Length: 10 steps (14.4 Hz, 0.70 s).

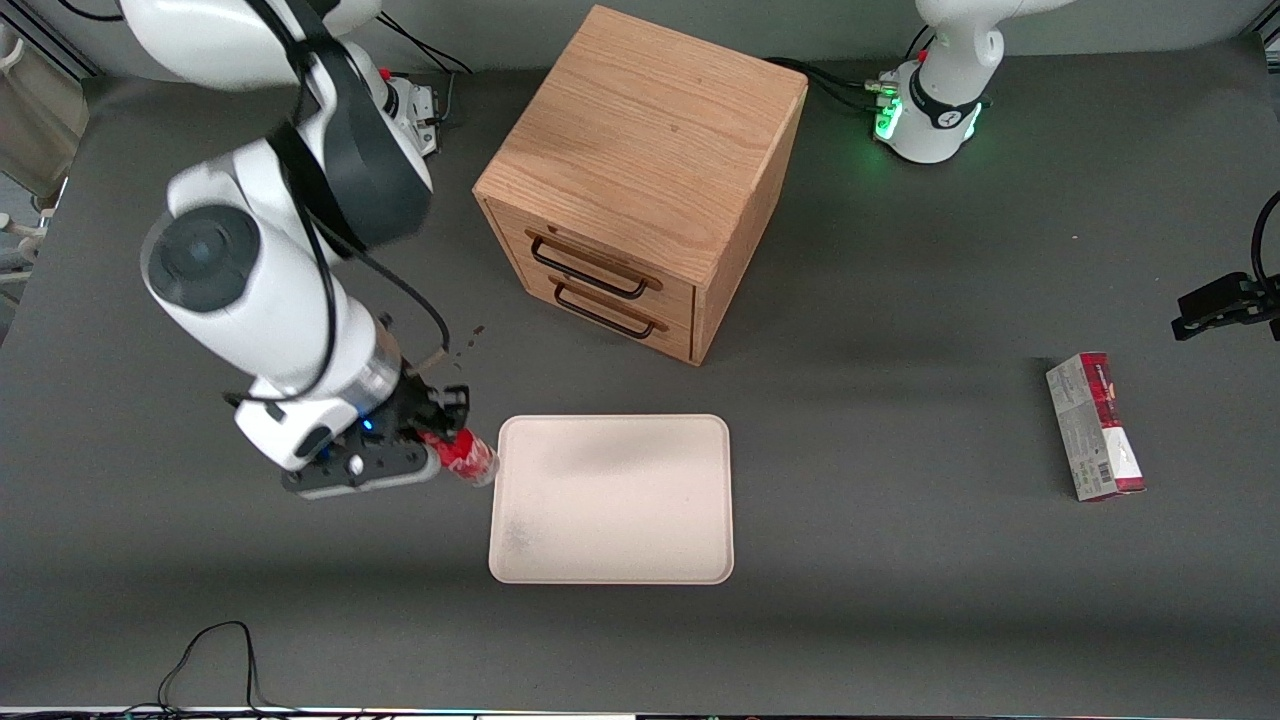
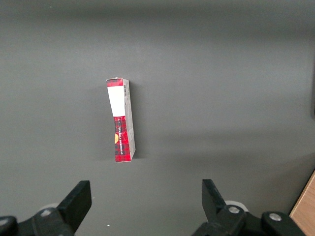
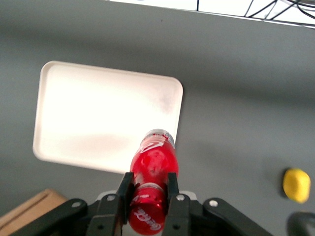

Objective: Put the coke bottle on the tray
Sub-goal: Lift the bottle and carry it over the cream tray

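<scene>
The red coke bottle (image 1: pixel 468 456) (image 3: pixel 153 162) hangs tilted in the air, its clear base pointing toward the tray. My right gripper (image 1: pixel 430 448) (image 3: pixel 147 189) is shut on the bottle's neck and cap end, one finger pressed against each side. The cream tray (image 1: pixel 612 500) (image 3: pixel 93 113) lies flat on the dark table, in front of the wooden cabinet. The bottle's base sits right at the tray's short edge nearest the working arm, high above the rim.
A wooden drawer cabinet (image 1: pixel 640 180) with two black handles stands farther from the front camera than the tray. A red-and-grey carton (image 1: pixel 1095 427) (image 2: pixel 121 120) lies toward the parked arm's end. A yellow lemon-like object (image 3: pixel 297 185) rests on the table near the gripper.
</scene>
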Motion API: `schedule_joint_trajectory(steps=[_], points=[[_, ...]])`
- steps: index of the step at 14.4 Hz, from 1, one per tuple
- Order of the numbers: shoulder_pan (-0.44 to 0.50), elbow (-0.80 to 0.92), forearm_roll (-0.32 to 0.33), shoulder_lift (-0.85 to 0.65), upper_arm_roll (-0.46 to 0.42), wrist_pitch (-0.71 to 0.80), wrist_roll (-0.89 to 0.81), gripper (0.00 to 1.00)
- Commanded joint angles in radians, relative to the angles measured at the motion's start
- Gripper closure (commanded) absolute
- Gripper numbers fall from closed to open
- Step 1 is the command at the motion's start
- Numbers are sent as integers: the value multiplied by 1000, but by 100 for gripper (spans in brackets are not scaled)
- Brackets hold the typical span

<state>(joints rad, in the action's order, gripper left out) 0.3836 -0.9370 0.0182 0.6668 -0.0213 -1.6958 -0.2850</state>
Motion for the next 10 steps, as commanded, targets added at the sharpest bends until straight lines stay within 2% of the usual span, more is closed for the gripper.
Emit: schedule_joint_trajectory(steps=[1,5,10], points=[[-2,104,12,131,8,-54,-10,100],[-5,109,12,224,-2,-87,12,100],[-6,109,11,261,-3,-149,50,100]])
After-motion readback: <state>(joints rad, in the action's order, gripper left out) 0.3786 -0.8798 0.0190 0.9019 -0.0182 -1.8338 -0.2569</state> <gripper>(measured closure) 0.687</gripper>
